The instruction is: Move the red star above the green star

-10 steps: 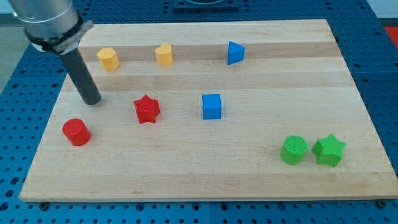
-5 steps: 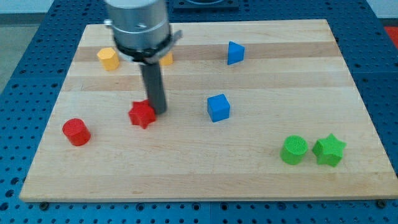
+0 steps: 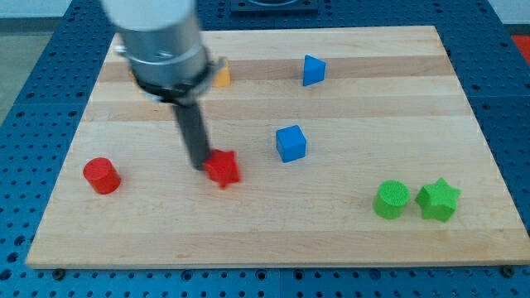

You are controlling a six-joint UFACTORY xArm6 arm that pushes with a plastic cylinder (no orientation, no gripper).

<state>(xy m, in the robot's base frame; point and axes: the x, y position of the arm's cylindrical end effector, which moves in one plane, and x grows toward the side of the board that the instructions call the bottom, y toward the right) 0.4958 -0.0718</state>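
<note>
The red star lies left of the board's middle, well to the left of the green star, which sits near the view's bottom right. My tip rests on the board right against the red star's left side. The rod rises from there up and left to the arm's grey body.
A green cylinder stands just left of the green star. A blue cube is right of the red star, and a blue wedge-like block is near the top. A red cylinder is at the left. A yellow block peeks from behind the arm.
My tip swung from the left across to the red star's right, then came round to its left side. The red star has shifted right and down. The blue cube moved slightly right.
</note>
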